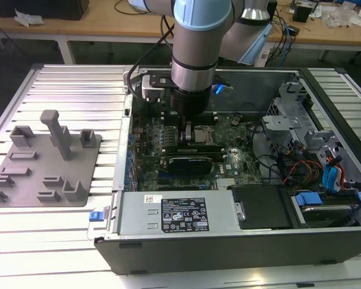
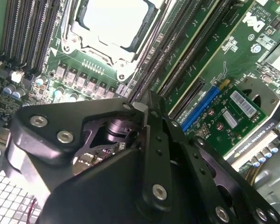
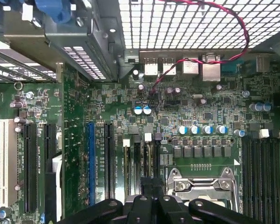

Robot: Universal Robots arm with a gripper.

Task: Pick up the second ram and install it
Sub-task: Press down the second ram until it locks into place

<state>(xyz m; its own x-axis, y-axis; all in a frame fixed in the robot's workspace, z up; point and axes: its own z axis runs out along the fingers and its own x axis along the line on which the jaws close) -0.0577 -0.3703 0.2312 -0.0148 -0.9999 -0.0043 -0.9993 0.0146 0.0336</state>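
My gripper (image 1: 183, 133) is lowered into the open computer case (image 1: 117, 180), over the memory slots beside the CPU socket (image 1: 203, 133). In the first wrist view its black fingers (image 3: 150, 185) stand close together over the second ram (image 3: 150, 156). The ram shows there edge-on as a thin strip in a slot next to the socket (image 3: 201, 184). In the second wrist view the gripper (image 2: 148, 100) is shut, its tips right above the dark slots by the socket (image 2: 114, 23). The ram's green face shows beside the fingers.
A grey fixture plate (image 1: 42, 162) with upright holders lies on the table at the exterior view's left. Inside the case are a black expansion card (image 1: 192, 162), a power supply (image 1: 180, 212) and drive bays with cables (image 1: 316, 174). A red wire (image 3: 242, 32) runs across the rear grille.
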